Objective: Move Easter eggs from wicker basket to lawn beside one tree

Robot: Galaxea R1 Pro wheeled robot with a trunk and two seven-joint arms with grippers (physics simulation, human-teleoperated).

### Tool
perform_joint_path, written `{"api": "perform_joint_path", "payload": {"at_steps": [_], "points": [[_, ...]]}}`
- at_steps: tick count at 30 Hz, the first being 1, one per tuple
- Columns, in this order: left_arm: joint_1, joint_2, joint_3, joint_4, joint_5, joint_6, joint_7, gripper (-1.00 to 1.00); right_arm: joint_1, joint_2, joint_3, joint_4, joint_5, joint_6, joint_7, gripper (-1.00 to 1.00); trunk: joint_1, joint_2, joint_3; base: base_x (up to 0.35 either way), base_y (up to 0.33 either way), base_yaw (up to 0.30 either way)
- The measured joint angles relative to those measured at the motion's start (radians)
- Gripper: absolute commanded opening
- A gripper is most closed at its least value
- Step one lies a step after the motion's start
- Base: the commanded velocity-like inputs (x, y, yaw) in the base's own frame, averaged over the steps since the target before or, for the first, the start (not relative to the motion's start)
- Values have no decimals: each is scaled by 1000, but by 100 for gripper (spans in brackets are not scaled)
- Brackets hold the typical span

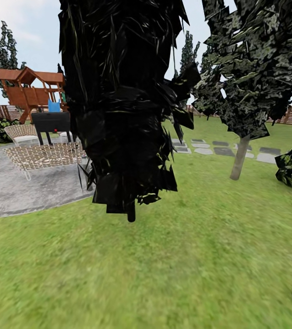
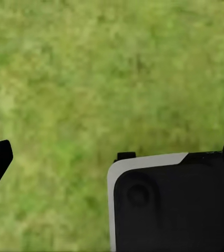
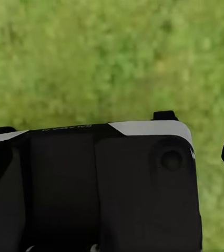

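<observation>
My jaws' state I cannot tell; both wrists are hanging over the lawn [image 1: 200,256], a dark cone-shaped tree [image 1: 123,105] standing ahead.

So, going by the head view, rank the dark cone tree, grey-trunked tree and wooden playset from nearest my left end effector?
Left end effector hangs over lawn.
1. Dark cone tree, centre, just ahead.
2. Grey-trunked tree, right, past it.
3. Wooden playset, far left, beyond the patio.

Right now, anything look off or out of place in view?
Nothing spilled or damaged. A dark cone-shaped tree stands close in front on the lawn, blocking much of the head view. Patio chairs sit upright on the paving.
</observation>
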Motion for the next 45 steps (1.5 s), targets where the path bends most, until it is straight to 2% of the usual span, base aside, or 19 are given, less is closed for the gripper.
{"api": "perform_joint_path", "payload": {"at_steps": [7,14,45], "points": [[0,0,0,0,0,0,0,100,0,-1,0,0,0,0,1,100,0,0,0,259,-15,-16],[0,0,0,0,0,0,0,100,0,-1,0,0,0,0,1,100,0,0,0,200,-2,-197],[0,0,-1,0,1,0,0,100,0,-2,-1,0,0,0,1,100,0,0,0,8,0,-290]]}}
